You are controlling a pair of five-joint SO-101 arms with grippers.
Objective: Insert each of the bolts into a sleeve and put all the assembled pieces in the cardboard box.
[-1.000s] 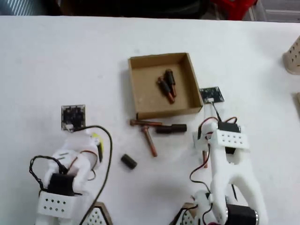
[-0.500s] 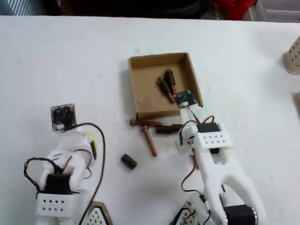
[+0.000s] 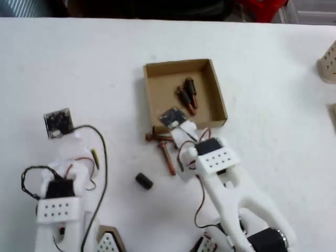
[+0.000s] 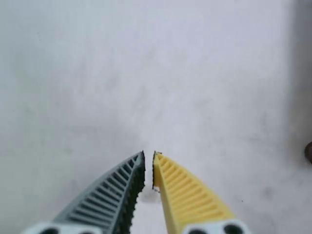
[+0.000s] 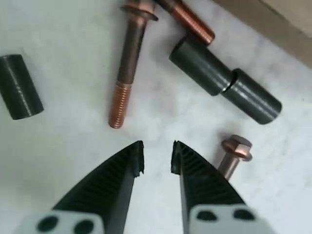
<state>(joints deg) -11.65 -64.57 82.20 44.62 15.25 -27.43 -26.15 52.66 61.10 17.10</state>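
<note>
The cardboard box (image 3: 157, 94) sits mid-table with a few assembled bolt-and-sleeve pieces (image 3: 186, 96) inside. In front of it lie two copper bolts (image 3: 156, 137) (image 3: 167, 157) and a loose black sleeve (image 3: 144, 181). My right arm (image 3: 215, 157) hangs over this spot. In its wrist view the right gripper (image 5: 157, 157) is slightly open and empty just above the table. Before it are a bolt (image 5: 129, 63), a second bolt (image 5: 187, 19), two sleeves end to end (image 5: 200, 66) (image 5: 253, 100), a lone sleeve (image 5: 19, 87) and a third bolt (image 5: 233, 155) beside one finger. My left gripper (image 4: 148, 163) is shut over bare table.
My left arm (image 3: 58, 194) stands at the front left, away from the parts. A box wall (image 5: 273, 24) runs just beyond the sleeves. A pale perforated object (image 3: 328, 63) stands at the far right edge. Pale stands (image 3: 107, 241) sit at the front edge.
My right arm has swung left from beside the box's right corner to over the bolts and sleeves in front of the box. My left arm has drifted left.
</note>
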